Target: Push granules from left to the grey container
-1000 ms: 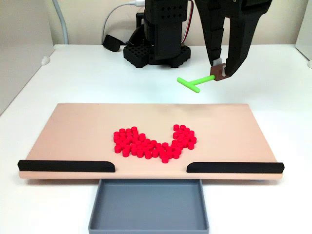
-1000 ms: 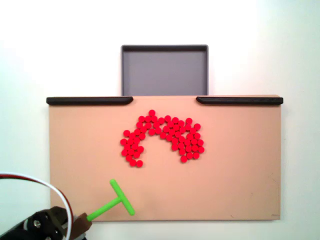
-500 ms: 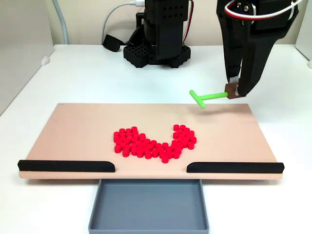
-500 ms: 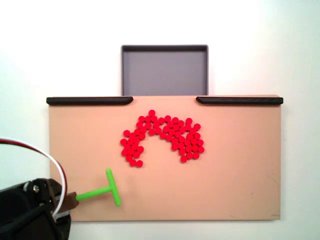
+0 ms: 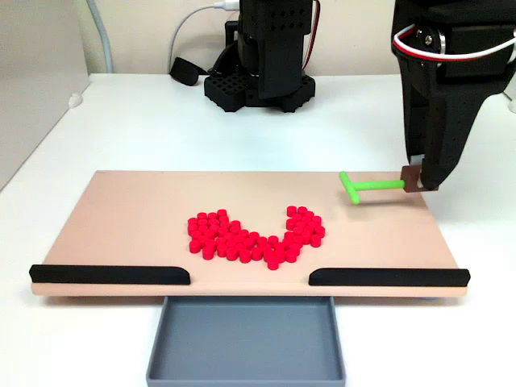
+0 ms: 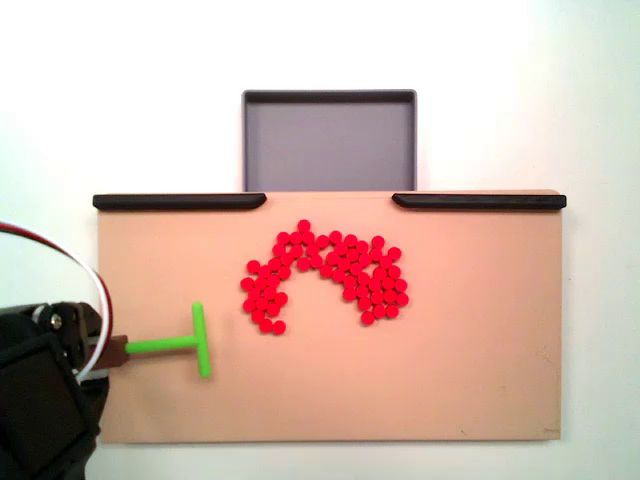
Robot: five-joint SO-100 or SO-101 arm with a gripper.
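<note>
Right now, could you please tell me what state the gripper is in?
Gripper: shut on the green pusher, held over the board beside the granules.

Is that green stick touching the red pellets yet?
Apart. The top-down fixed view shows bare board between the green stick and the red pellets.
</note>
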